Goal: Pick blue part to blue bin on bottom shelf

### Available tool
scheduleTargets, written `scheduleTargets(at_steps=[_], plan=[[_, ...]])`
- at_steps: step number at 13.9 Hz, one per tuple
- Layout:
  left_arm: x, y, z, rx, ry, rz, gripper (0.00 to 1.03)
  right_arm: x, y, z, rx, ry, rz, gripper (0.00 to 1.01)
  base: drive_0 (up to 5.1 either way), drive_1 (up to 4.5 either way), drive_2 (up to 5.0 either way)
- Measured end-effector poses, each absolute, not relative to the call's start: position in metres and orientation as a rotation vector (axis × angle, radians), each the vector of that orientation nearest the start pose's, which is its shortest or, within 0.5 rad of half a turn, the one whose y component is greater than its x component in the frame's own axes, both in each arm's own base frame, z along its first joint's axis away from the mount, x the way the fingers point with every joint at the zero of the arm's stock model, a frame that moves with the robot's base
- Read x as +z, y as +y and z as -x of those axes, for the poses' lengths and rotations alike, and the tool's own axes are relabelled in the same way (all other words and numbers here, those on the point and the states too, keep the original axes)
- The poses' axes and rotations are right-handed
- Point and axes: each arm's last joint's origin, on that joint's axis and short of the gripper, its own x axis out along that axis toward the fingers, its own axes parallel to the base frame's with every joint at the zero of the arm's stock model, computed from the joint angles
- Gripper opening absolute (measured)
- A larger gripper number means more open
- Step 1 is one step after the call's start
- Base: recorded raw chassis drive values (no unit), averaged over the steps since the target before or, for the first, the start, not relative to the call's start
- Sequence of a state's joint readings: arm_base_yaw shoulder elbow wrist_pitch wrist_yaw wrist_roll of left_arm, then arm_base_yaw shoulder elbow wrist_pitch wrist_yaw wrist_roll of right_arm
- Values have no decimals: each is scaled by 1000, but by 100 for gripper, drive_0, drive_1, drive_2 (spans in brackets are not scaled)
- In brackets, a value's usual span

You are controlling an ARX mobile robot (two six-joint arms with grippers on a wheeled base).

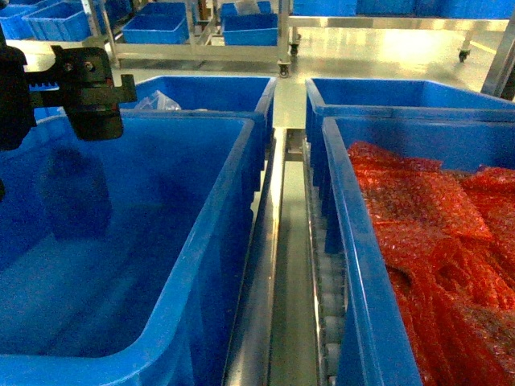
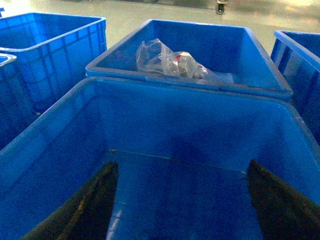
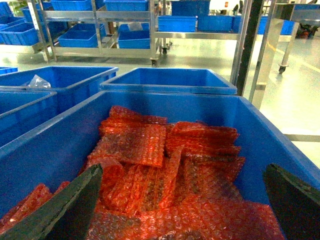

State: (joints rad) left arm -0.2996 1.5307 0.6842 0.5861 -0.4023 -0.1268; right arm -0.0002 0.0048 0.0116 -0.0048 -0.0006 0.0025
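Glossy smooth plastic blue bin point(image 1: 201, 265), shiny steel bottom shelf point(image 1: 278, 265) rail, crinkly red bubble-wrap bags point(image 3: 165, 170).

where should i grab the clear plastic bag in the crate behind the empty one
Pinch the raised crumpled fold on the clear plastic bag, coming straight down from above. The far crate walls it in, so a side approach looks blocked, and the bunched film there probably gives the best hold.
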Motion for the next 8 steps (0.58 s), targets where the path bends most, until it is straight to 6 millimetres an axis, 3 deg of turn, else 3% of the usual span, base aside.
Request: scheduleTargets(at_steps=[2, 4, 5, 6, 8], plan=[[199, -80, -297, 116, 237, 36, 99, 167, 0, -97, 0, -2, -2, 98, 0, 0, 0], [199, -80, -297, 116, 237, 34, 98, 167, 0, -97, 0, -2, -2, 98, 0, 0, 0], [200, -80, -298, 93, 185, 41, 95, 167, 0, -97, 0, -2, -2, 98, 0, 0, 0], [198, -71, -288, 14, 59, 43, 81, 167, 0, -97, 0, -2, -3, 98, 0, 0, 0], [190, -49, -255, 4, 6, 23, 56, 167, 0, -97, 0, -2, -2, 98, 0, 0, 0]])
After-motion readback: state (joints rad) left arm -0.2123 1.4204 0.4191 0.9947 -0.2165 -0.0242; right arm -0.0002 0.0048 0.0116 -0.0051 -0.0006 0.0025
